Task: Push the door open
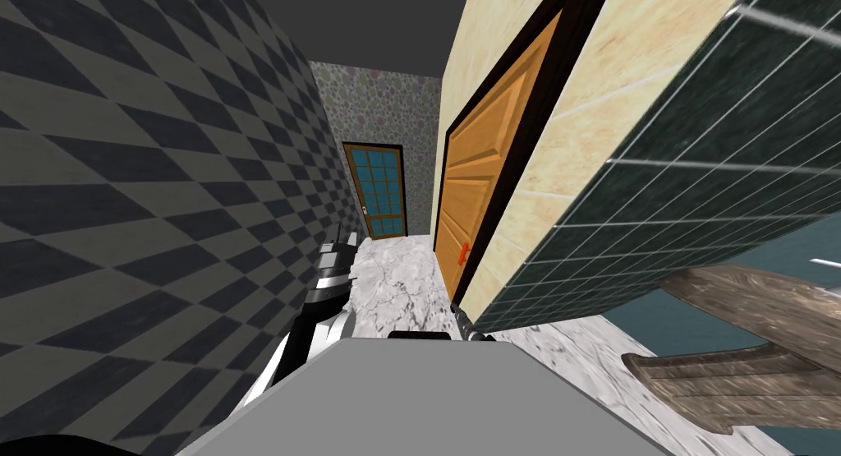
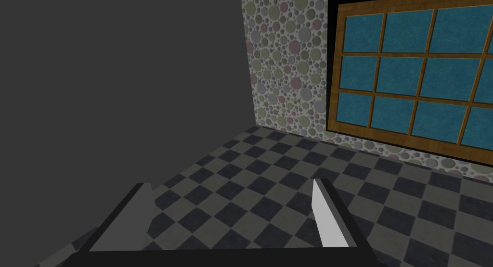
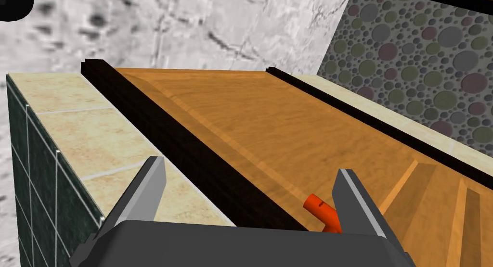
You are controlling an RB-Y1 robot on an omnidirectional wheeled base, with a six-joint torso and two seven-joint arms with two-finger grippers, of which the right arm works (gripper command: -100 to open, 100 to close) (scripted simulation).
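Right gripper [image 3: 250, 201], fingers spread, empty, beside orange handle [image 3: 319, 209] of orange wooden door [image 3: 269, 129] on right-hand wall; step: approach; next, likely flat contact and forward push.

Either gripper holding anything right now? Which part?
Nothing held. Right gripper open beside the orange-red handle of the orange panelled door; left gripper open, empty.

— What stands at the corridor's far end?
— A brown-framed door with blue panes [image 1: 378, 188], set in a pebble-patterned wall [image 1: 374, 102].
— And along the sides?
— A checkered wall [image 1: 123, 188] on the left, dark green tiles [image 1: 698, 163] on the right, marbled floor [image 1: 394, 278] between.
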